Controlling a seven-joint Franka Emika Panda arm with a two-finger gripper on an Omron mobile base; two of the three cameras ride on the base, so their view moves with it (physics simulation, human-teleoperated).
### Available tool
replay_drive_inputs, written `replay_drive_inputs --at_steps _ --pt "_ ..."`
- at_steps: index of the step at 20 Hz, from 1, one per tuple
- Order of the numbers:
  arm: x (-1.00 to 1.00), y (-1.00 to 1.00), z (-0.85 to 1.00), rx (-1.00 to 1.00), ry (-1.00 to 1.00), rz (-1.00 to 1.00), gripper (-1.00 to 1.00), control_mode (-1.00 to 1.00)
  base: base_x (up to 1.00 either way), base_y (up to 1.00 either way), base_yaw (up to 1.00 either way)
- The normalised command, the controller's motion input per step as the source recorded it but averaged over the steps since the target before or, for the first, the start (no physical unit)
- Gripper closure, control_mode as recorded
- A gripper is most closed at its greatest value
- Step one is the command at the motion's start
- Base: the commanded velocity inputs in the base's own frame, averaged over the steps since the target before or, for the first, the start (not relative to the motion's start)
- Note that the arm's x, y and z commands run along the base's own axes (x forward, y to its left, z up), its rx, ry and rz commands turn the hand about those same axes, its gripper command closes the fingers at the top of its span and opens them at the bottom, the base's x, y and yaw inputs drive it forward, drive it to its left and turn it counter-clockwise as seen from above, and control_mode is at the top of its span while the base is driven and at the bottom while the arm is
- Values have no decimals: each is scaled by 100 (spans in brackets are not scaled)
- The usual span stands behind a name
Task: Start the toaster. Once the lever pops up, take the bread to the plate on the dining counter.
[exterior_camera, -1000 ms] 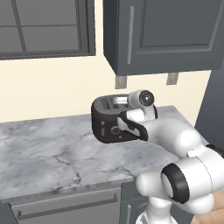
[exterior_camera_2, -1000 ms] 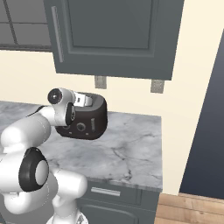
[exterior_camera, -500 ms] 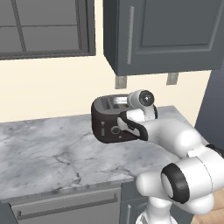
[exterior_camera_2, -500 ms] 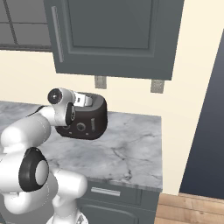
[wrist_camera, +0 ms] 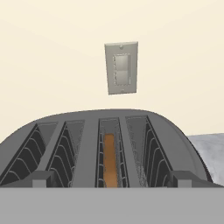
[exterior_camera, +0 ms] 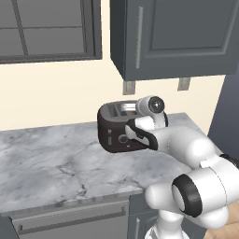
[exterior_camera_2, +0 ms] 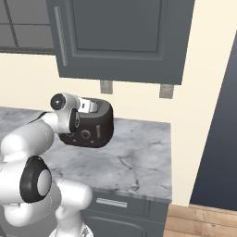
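The dark glossy toaster (exterior_camera: 110, 122) (exterior_camera_2: 101, 126) stands on a marble counter against the wall. In the hand view I look down into the slots of the toaster (wrist_camera: 89, 144). The bread (wrist_camera: 109, 161), an orange-brown slice seen edge-on, sits deep in the third slot from the left. My gripper (wrist_camera: 113, 180) (exterior_camera: 132, 130) (exterior_camera_2: 75, 122) hovers at the toaster's near top edge. It is open wide, holding nothing, with one fingertip low at each side. A small slider, the lever (exterior_camera: 109, 136), shows on the toaster's front beside a round knob (exterior_camera: 123, 138). The plate and the dining counter are out of view.
The grey-veined marble counter (exterior_camera: 51, 163) (exterior_camera_2: 139, 157) stretches left and right of the toaster. Dark wall cabinets (exterior_camera: 172, 37) hang overhead. A grey wall outlet (wrist_camera: 121, 68) sits behind the toaster. A tall dark panel (exterior_camera_2: 215, 139) stands beyond the counter's right end.
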Motion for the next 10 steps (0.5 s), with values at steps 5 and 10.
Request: replay_drive_inputs --at_steps 5,10 --pt "0 0 0 0 0 0 -100 -100 0 0 0" --pt "0 0 0 0 0 0 -100 -100 0 0 0"
